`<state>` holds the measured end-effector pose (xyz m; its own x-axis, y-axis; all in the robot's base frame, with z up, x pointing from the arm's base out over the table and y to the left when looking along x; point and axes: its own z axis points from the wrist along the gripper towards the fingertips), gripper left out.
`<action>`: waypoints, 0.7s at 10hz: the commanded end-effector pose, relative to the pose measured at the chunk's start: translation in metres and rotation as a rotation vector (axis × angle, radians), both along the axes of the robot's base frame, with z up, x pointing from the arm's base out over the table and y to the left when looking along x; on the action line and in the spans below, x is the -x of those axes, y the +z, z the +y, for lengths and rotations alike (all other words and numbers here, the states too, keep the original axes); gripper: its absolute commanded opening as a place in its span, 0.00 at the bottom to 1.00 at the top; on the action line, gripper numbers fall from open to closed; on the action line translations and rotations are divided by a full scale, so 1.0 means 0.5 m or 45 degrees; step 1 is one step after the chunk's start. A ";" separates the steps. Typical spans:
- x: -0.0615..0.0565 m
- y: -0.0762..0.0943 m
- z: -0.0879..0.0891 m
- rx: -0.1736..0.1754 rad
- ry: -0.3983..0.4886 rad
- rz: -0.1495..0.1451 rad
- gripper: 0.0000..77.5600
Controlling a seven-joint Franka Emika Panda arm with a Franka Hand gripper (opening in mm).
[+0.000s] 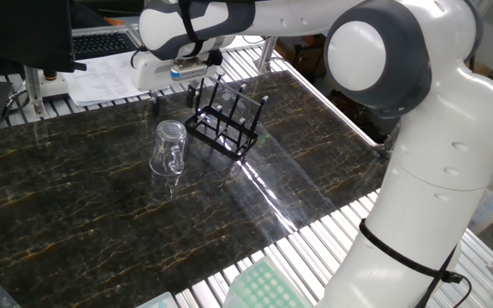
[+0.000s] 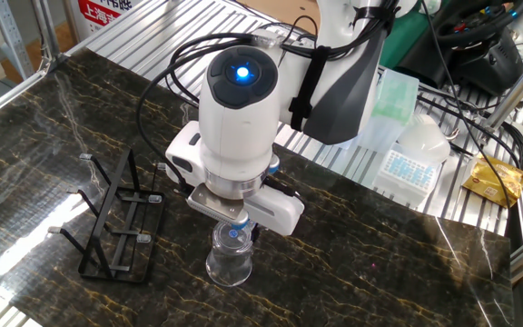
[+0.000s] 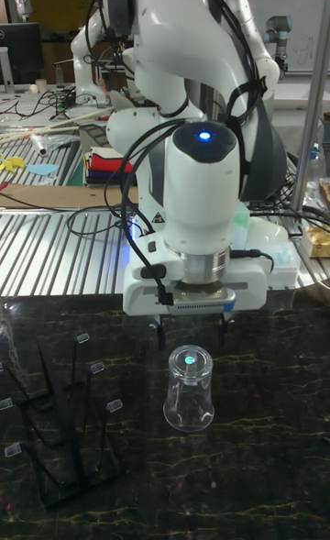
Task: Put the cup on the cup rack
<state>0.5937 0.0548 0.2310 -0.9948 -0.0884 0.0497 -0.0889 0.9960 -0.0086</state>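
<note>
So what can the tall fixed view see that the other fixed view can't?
Of the two, only the tall fixed view shows both black fingers spread apart above the small clear glass mug. Both views show the white box of blue tips behind the arm. Both show the mug upside down on the dark marble table, apart from the black wire cup rack.
</note>
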 end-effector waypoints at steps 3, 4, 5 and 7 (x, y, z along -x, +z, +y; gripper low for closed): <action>-0.005 -0.026 0.004 0.003 -0.015 -0.007 1.00; -0.005 -0.031 0.005 0.004 -0.020 -0.004 1.00; -0.005 -0.034 0.005 0.004 -0.027 -0.004 1.00; -0.003 -0.038 0.006 0.005 -0.036 -0.005 1.00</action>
